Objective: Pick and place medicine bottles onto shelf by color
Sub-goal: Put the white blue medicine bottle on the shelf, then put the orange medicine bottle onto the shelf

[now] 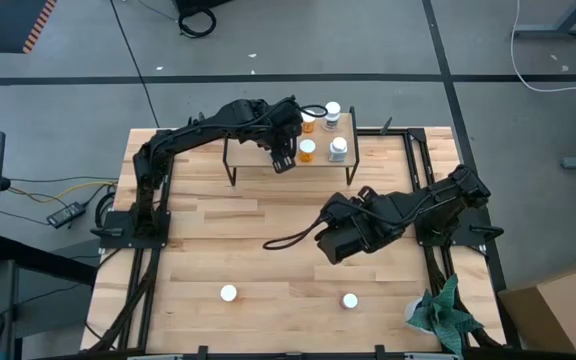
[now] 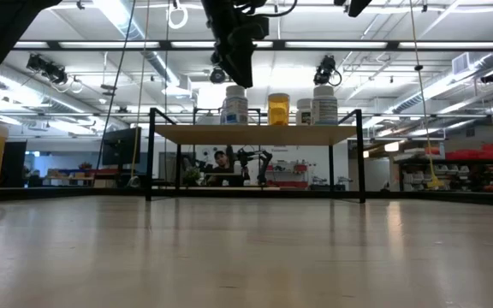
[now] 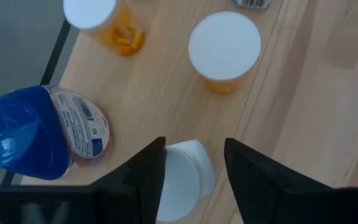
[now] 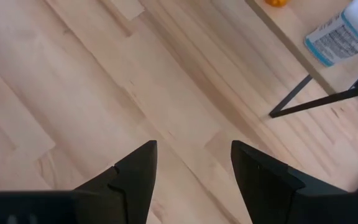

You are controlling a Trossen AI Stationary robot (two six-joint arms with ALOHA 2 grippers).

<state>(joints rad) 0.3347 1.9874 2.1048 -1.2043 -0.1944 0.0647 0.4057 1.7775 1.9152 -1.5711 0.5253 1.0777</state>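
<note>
White-capped bottle (image 3: pixel 185 180) between left gripper (image 3: pixel 194 165) fingers, near shelf (image 3: pixel 166 81) edge

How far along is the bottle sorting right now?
Done: several bottles stand on the shelf, among them an orange one. In hand: the left pincer straddles a white-capped bottle over the shelf. Left: two white-capped bottles on the table; the right pincer is empty.
</note>
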